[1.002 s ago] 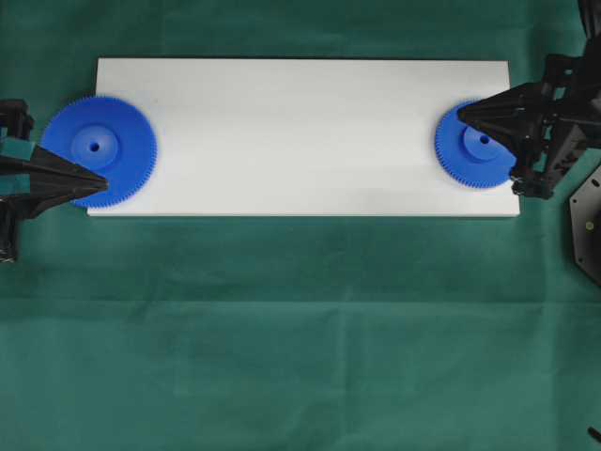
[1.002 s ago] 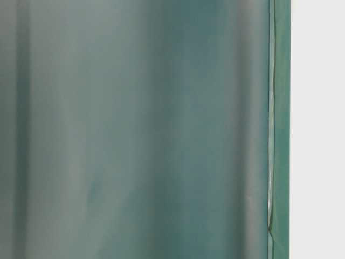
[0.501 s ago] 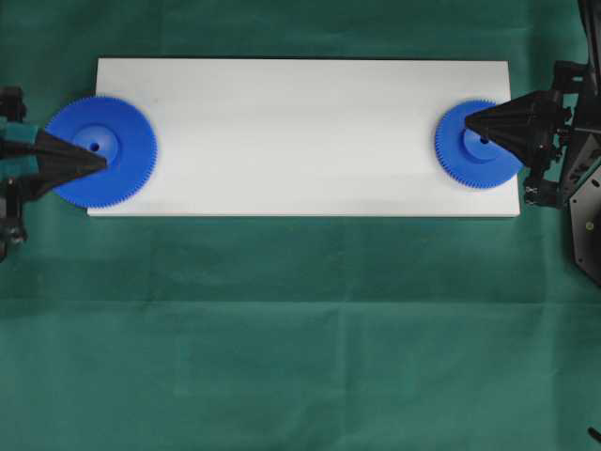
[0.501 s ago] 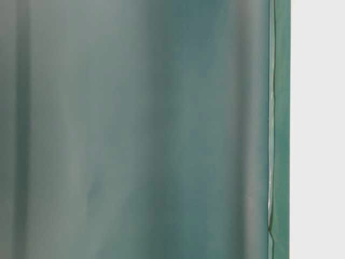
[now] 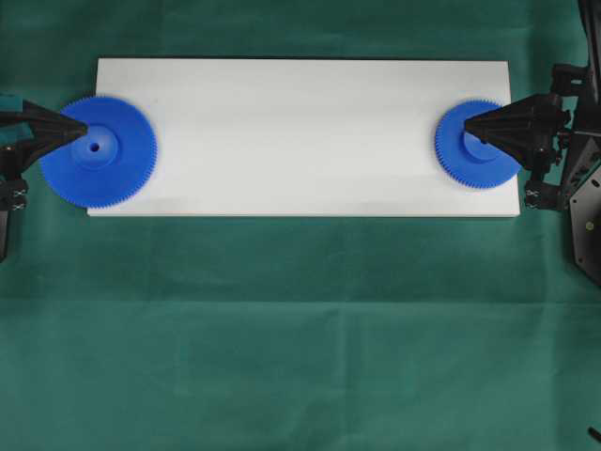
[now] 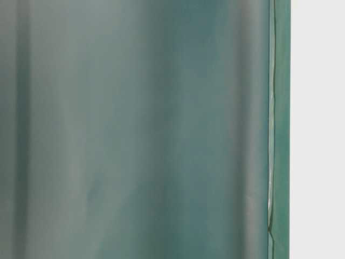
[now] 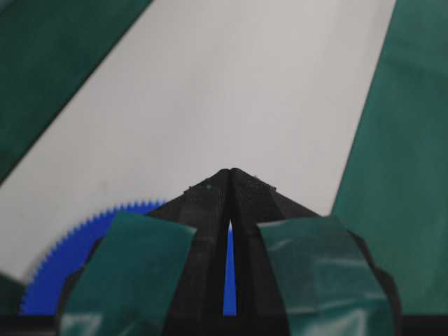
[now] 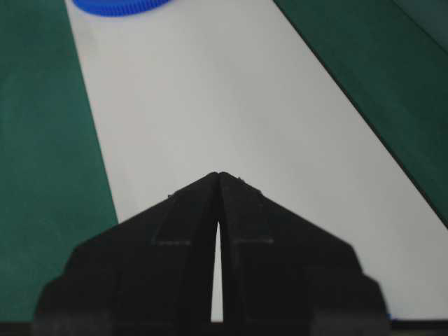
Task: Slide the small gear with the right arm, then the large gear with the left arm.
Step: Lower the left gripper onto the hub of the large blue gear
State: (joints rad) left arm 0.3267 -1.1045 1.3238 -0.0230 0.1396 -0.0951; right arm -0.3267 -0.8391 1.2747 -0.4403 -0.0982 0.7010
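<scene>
Overhead: right tool [image 5: 469,122] tip over small gear [image 5: 476,146], not touching.

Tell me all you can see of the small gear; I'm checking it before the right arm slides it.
The small gear is a bright blue toothed disc, plastic by its look, with fine teeth around the rim and a raised round hub. It lies flat on the white board near that board's right end, its right edge sticking out slightly past it. The right end effector, its fingers closed to a point, overlaps the gear's upper right part and covers part of the hub; it is held above the gear, not pressing on it. The large gear is far off, at the other end.
</scene>
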